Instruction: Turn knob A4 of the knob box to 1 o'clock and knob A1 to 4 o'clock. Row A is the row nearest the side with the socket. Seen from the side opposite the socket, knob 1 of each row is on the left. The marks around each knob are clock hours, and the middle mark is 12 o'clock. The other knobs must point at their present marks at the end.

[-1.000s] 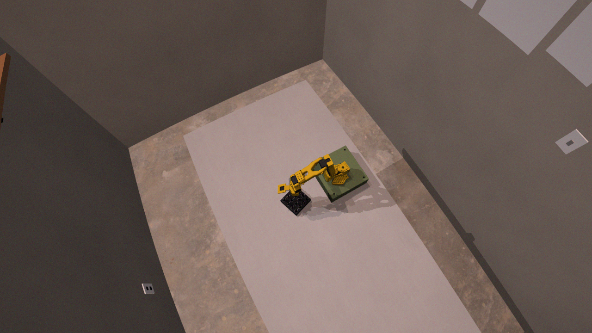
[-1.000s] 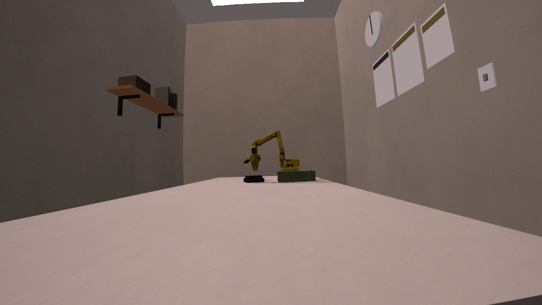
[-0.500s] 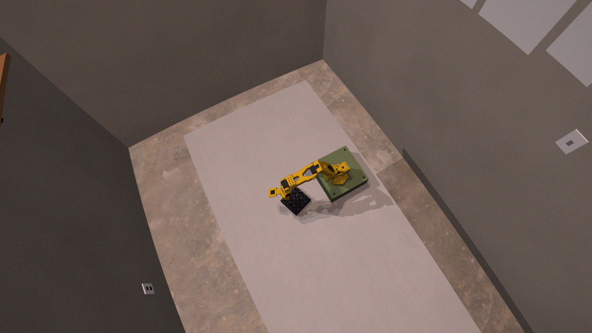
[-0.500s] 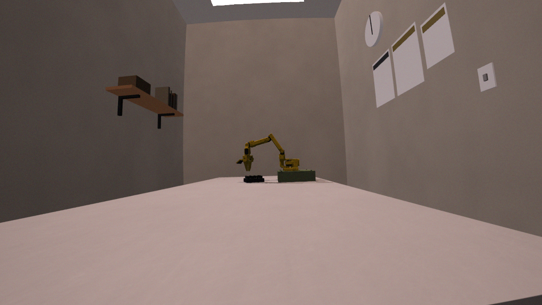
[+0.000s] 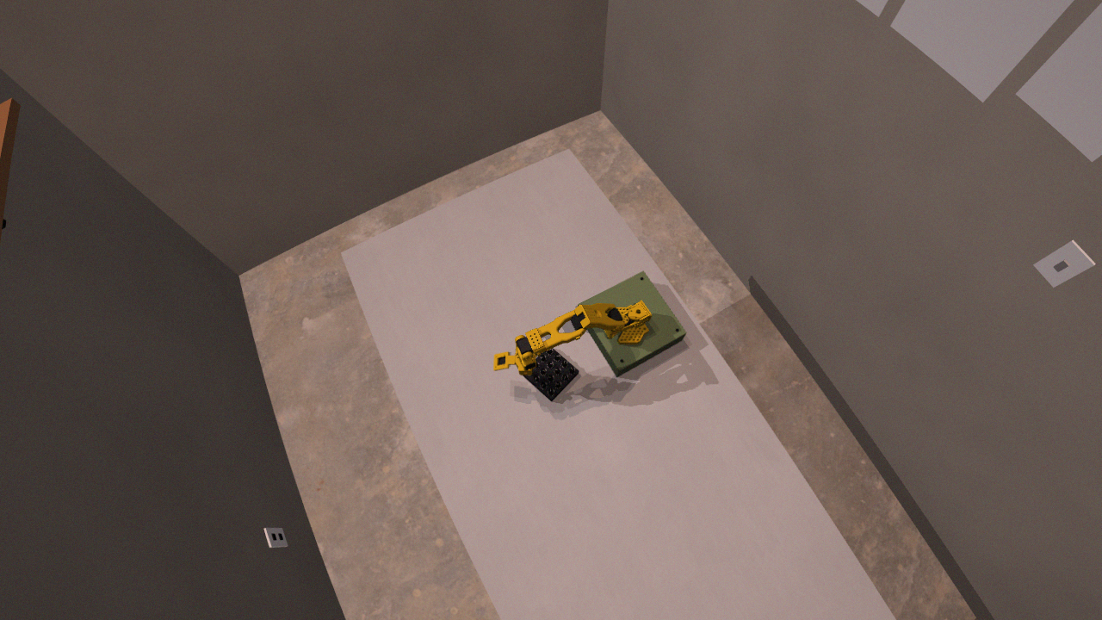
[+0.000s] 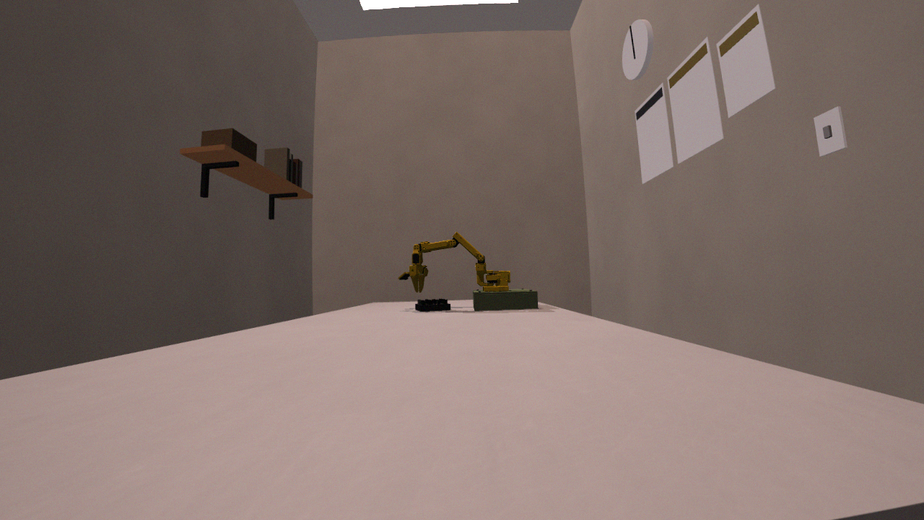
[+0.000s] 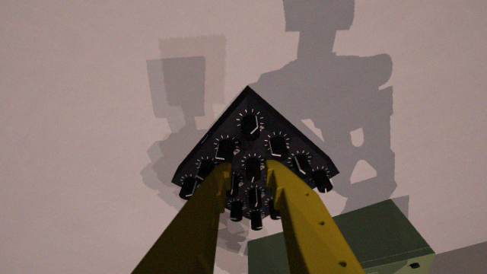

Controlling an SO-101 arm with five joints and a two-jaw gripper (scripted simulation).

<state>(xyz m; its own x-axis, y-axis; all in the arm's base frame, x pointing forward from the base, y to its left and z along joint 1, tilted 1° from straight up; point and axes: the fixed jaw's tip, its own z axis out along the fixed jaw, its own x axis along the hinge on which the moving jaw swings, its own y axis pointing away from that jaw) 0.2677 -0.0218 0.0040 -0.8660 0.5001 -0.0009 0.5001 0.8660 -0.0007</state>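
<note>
The yellow arm [image 5: 562,330] [image 6: 439,245] rises from its base, bends at a high elbow [image 5: 593,314] [image 6: 455,237] and reaches outward. Its wrist [image 5: 525,346] [image 6: 416,253] turns down, so the claw [image 6: 419,290] [image 7: 248,164] points at the bench from above, its two fingers parted by a narrow gap with nothing gripped.

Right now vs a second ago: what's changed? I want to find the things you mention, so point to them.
The gripper [image 5: 525,363] [image 6: 419,290] [image 7: 248,164] moved outward from the green base [image 5: 614,291] [image 6: 504,300] [image 7: 380,228], at about the same height; the elbow [image 5: 583,316] [image 6: 455,235] moved out and dropped. Nothing visibly grabbed or released. Knob box [image 5: 551,375] [image 6: 432,307] [image 7: 247,100] and base stayed put. Can't compare knob pointers: no earlier wrist view.
</note>
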